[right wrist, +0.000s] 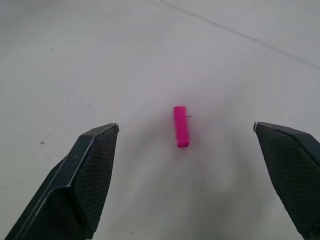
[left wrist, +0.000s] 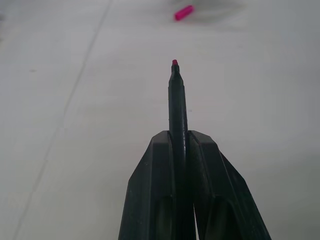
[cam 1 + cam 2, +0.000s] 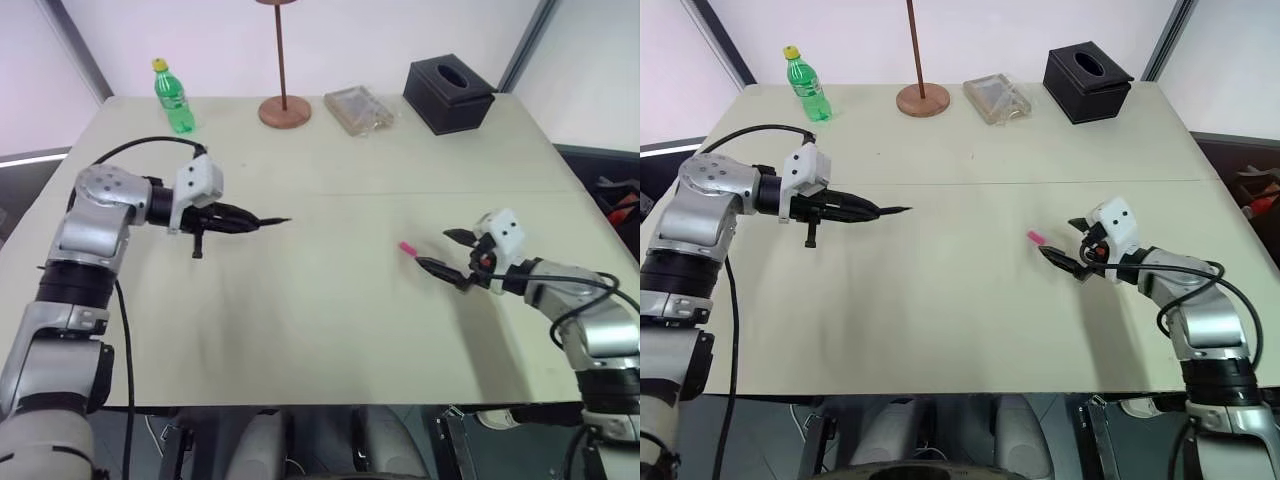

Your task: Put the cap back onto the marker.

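Robot holds a marker in one hand and reaches for its cap with the other.
On the left, the left hand (image 3: 258, 220), clamped on the marker (image 2: 177, 107), holds it raised above the worktop (image 3: 330, 330), its pink tip pointing right toward the cap (image 3: 407, 248), probably ready for capping. The cap lies on the worktop, just ahead of the right hand (image 3: 441, 250), whose fingers (image 1: 87, 170) are spread wide, lined up either side of it.
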